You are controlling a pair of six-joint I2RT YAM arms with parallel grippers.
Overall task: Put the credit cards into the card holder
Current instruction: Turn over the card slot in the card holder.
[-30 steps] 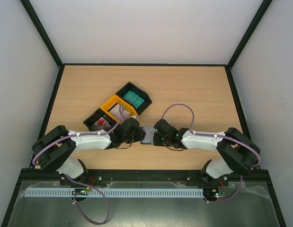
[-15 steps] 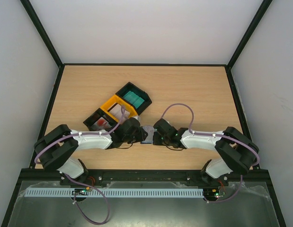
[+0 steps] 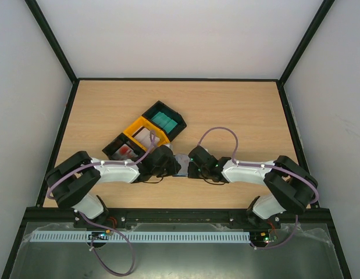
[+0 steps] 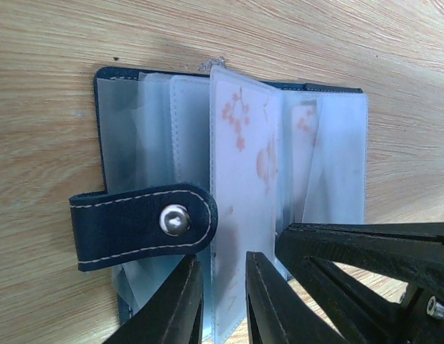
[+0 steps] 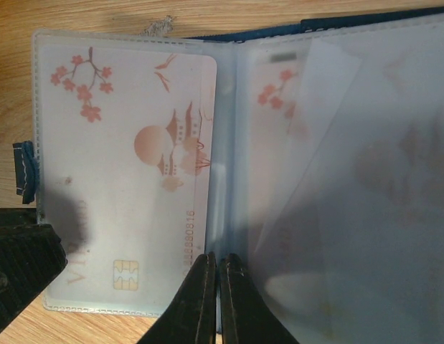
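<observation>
The card holder [image 4: 107, 93] lies open on the table, navy with a snap tab [image 4: 135, 226] and several translucent sleeves. One sleeve stands up holding a credit card [image 5: 135, 165], white with red blossoms and a chip. My left gripper [image 4: 222, 261] is narrowly open, one finger on each side of that sleeve's lower edge. My right gripper [image 5: 216, 259] is shut on a thin sleeve near the holder's spine. More cards show faintly through the right-hand sleeves [image 5: 336, 179]. From above, both grippers meet over the card holder [image 3: 182, 160] and hide most of it.
Behind the left arm lie three joined trays: a black one with green cards [image 3: 164, 120], a yellow one [image 3: 133, 129] with a pale card, and a black one with red cards [image 3: 123, 148]. Black frame rails edge the table [image 3: 238, 110].
The left arm has edged a little to the right toward the holder, covering more of it. The right arm has barely moved.
</observation>
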